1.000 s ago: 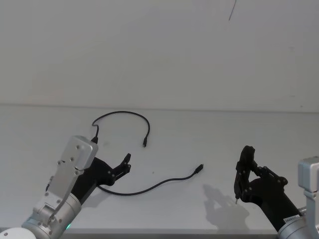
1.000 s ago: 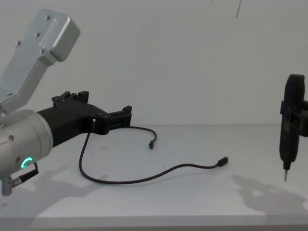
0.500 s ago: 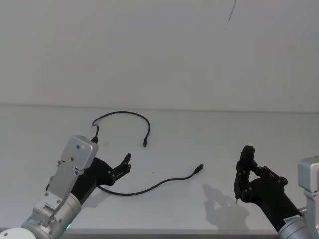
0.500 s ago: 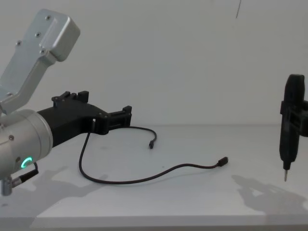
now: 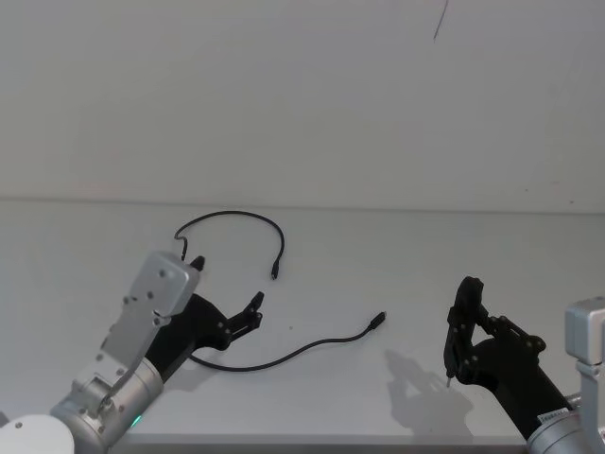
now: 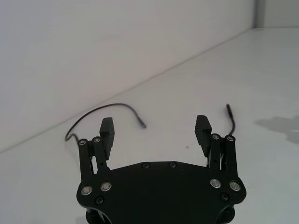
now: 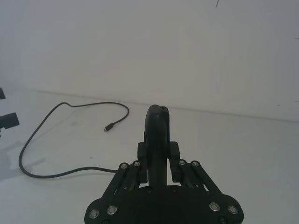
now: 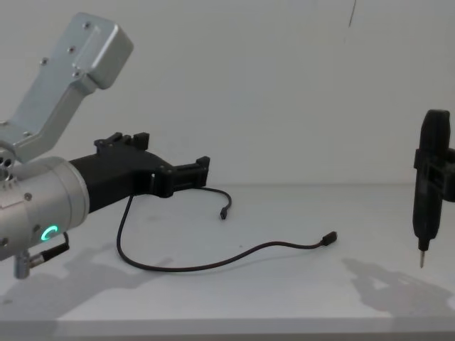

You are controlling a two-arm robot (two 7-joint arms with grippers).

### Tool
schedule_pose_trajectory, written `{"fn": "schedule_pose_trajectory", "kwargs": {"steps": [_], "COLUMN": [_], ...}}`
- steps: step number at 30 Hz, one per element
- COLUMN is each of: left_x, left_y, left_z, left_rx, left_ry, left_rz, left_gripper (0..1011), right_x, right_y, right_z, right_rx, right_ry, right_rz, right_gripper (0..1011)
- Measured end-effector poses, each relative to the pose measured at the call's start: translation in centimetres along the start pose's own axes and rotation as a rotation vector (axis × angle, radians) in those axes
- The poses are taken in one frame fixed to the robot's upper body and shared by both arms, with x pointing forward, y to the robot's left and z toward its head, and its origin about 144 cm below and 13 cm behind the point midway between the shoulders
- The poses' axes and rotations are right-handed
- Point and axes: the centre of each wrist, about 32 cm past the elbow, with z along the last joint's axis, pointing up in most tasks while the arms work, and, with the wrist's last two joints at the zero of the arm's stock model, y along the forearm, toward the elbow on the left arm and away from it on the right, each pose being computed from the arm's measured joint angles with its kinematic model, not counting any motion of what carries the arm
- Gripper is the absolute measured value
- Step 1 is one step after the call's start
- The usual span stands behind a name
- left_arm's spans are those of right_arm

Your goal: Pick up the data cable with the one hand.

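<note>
Fingers spread, the left gripper (image 6: 155, 128) hovers over the counter's (image 5: 397, 255) front left, above part of the data cable (image 5: 227, 214) looping flat toward its middle, while the right gripper (image 7: 158, 150) pinches a black pen-like tool (image 8: 425, 199).

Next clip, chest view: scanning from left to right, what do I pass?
Green glowing ring on the left arm → left gripper, open → data cable's far plug → its near plug → black pen-like tool clamped in the right gripper.
</note>
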Motion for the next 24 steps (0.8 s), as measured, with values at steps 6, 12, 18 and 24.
{"fn": "schedule_pose_trajectory", "kwargs": {"steps": [6,12,18,24], "left_x": [0.8,1.6,2.4,3.4], "left_y": [-0.9,-1.8,-2.5,-3.3], "left_z": [-0.2,-0.4,-0.6,-0.9], "left_rx": [-0.007,-0.015,-0.018,-0.013], "left_ry": [-0.012,-0.026,-0.034,-0.025], "left_rz": [-0.078,-0.164,-0.246,-0.348], "left_gripper": [1001,1001,1001,1001], "right_x": [0.0,0.0,0.0,0.0], "right_y": [0.0,0.0,0.0,0.0], "right_z": [0.0,0.0,0.0,0.0], "right_rx": [0.0,0.0,0.0,0.0], "right_ry": [0.0,0.0,0.0,0.0], "right_rz": [0.0,0.0,0.0,0.0], "right_gripper": [269,269,269,269]}}
